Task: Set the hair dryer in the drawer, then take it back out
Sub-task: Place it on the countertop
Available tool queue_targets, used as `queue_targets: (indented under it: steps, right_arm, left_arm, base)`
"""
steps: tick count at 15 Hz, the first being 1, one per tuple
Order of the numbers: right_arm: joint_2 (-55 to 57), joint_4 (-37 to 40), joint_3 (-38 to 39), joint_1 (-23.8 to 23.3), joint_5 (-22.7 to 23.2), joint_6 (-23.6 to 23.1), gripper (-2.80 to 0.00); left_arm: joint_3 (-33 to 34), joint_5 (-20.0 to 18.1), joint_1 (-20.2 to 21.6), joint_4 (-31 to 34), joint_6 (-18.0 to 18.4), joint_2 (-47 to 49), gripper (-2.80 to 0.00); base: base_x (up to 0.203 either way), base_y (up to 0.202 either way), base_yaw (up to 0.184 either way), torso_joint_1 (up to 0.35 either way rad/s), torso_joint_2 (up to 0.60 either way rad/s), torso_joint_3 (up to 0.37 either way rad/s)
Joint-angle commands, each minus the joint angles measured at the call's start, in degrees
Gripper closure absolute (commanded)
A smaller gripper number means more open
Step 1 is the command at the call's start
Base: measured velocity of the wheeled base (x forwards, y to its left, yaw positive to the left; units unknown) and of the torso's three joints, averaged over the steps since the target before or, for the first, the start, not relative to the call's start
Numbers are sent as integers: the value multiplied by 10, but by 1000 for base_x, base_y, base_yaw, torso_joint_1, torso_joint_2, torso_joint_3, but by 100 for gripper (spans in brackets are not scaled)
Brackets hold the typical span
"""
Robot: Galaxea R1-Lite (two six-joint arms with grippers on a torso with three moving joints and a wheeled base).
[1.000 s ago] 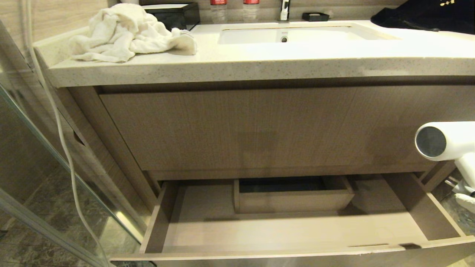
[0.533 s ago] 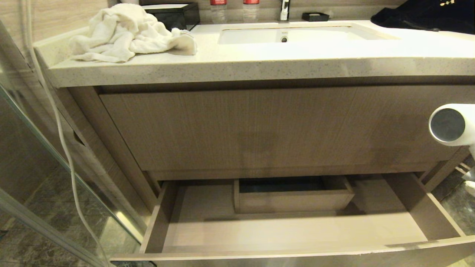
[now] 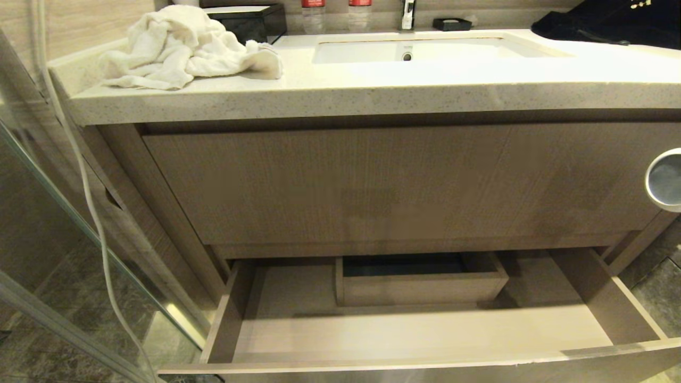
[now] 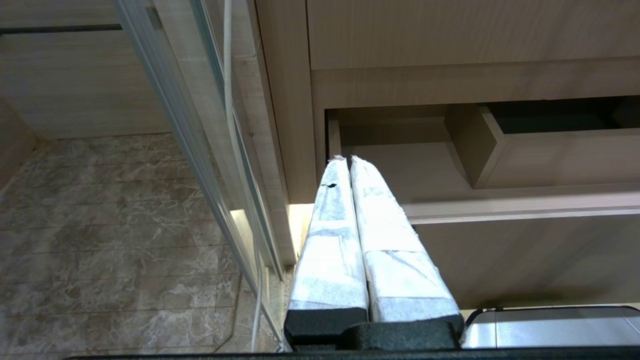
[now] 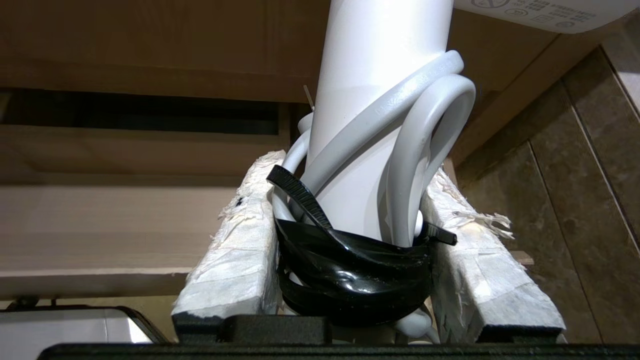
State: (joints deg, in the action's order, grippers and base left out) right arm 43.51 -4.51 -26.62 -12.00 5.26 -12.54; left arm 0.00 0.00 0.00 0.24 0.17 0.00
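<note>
Overhead, hair dryer (image 5: 380, 100) label (image 5: 530, 12) — print unreadable.

1 hair dryer (image 3: 666, 180) is seen, with 1 bundled white cord (image 5: 425, 130) and 1 black strap (image 5: 350, 275). 1 open drawer (image 3: 612, 306) is counted, holding 1 inner wooden box (image 3: 420, 290). On the counter, 1 white towel (image 3: 181, 45), 1 sink (image 3: 425, 50), 2 red-labelled bottles (image 3: 313, 13) and 1 black box (image 3: 250, 21) are counted. 2 grippers are shown: 1 left gripper (image 4: 347, 160) and 1 right gripper (image 5: 350, 200).

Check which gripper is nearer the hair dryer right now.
Right. The right gripper has its jaws shut on the hair dryer handle; the left gripper hangs shut, apart, by the drawer front's other end.
</note>
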Motion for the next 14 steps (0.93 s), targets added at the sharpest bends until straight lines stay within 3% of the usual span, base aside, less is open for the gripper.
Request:
queue_targets:
  steps: [1, 7, 14]
  right_arm:
    - [-4, 0, 3, 2, 2, -3, 0]
    - [-1, 1, 4, 39, 3, -6, 0]
    - [-4, 0, 8, 45, 1, -5, 0]
  left_arm:
    - [1, 0, 0, 0, 0, 1, 0]
    - [0, 0, 0, 0, 0, 1, 0]
    - [1, 0, 0, 0, 0, 1, 0]
  base:
    - [0, 0, 0, 0, 0, 0]
    - [0, 0, 0, 0, 0, 0]
    - [0, 0, 0, 0, 0, 0]
